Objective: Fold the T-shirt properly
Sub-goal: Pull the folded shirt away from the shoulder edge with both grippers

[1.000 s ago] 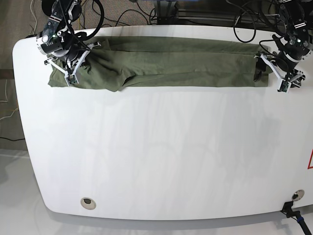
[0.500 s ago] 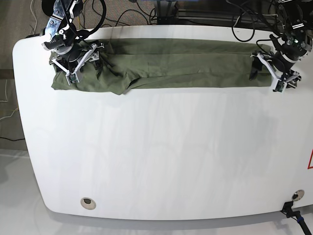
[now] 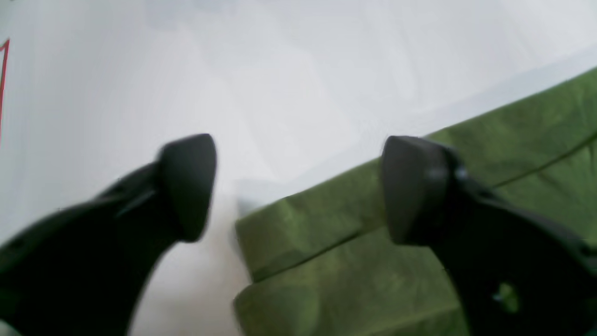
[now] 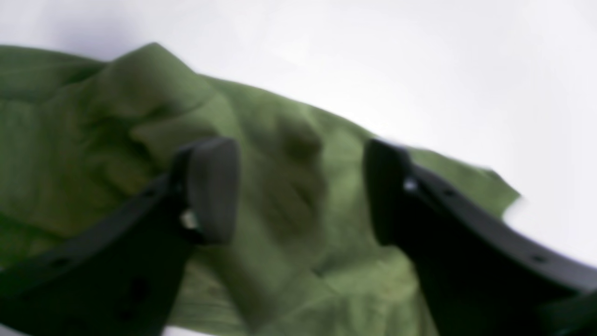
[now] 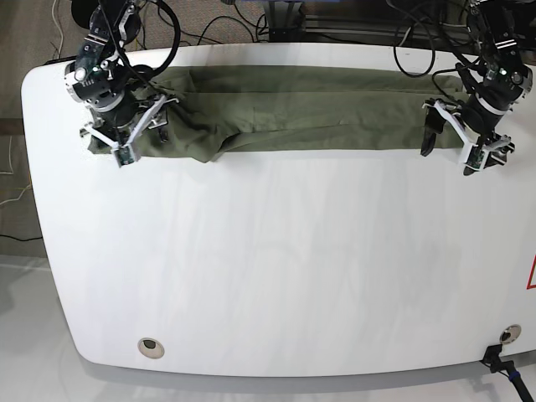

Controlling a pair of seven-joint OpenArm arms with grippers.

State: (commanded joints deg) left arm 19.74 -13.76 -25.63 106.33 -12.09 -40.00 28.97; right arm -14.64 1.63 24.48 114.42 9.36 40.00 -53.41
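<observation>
I see the T-shirt (image 5: 310, 109) lying as a long band along the worktop's (image 5: 276, 268) far edge; my left gripper (image 3: 298, 186) and right gripper (image 4: 298, 186) hover over opposite ends, jaws wide apart, gripping nothing.

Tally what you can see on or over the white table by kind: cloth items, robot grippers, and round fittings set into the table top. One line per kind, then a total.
Cloth items: 1, the T-shirt
Robot grippers: 2, the left gripper and the right gripper, both open
Round fittings in the table: 2, the near-left fitting and the near-right fitting
Total: 5
</observation>
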